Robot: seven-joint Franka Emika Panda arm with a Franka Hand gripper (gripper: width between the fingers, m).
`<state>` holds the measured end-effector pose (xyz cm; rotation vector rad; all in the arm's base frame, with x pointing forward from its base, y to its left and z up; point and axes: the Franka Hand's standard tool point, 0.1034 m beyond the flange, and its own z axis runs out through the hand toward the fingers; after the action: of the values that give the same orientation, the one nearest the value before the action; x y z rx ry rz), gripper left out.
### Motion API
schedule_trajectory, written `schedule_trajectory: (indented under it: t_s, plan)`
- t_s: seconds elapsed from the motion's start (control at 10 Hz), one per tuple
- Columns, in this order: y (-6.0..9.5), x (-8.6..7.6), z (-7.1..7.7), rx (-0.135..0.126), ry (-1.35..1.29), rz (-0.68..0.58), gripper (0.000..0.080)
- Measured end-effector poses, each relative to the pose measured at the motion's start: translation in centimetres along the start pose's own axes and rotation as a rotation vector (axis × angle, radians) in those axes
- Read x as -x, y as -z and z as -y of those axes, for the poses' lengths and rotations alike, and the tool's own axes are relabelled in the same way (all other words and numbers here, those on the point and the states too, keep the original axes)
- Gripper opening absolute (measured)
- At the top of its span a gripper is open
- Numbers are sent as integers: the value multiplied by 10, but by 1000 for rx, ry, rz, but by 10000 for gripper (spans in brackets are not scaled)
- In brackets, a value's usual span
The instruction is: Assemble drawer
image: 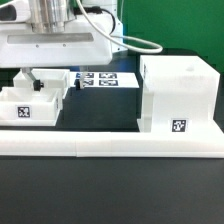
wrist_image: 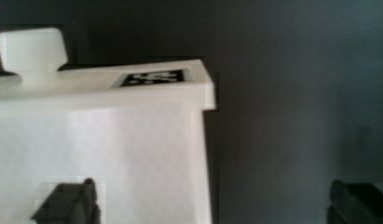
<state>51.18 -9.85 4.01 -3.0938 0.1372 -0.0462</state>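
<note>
The large white boxy casing [image: 178,95] stands on the exterior view's right, with a tag low on its front. A white open-top tray [image: 24,108] with a tag lies on the exterior view's left. A second white tray part [image: 48,78] sits just behind it, under the arm. My gripper [image: 55,86] hangs low over these trays. In the wrist view a white tray [wrist_image: 117,140] with a knob [wrist_image: 31,50] and a tag [wrist_image: 152,77] fills one side. My gripper [wrist_image: 213,205] is open and empty, with one finger [wrist_image: 63,203] over the tray and the other over the black table.
The long white L-shaped border wall [image: 110,146] runs along the front of the parts. The marker board [image: 105,80] lies flat on the black table between the trays and the casing. A cable loops in front of the hand.
</note>
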Motion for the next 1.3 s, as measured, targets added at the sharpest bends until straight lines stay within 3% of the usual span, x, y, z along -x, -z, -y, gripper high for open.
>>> schedule_trajectory:
  t_s: [0.4,0.6,0.9,1.1,1.2,1.3]
  plan:
    - [-28,3,4,35,24,-19,649]
    - [-32,6,8,39,36,-24,649]
    - [-33,6,0,47,40,-35,649]
    - [-33,6,0,47,40,-35,397]
    - [-33,6,0,47,40,-35,397]
    - [-33,6,0,47,40,-35,215]
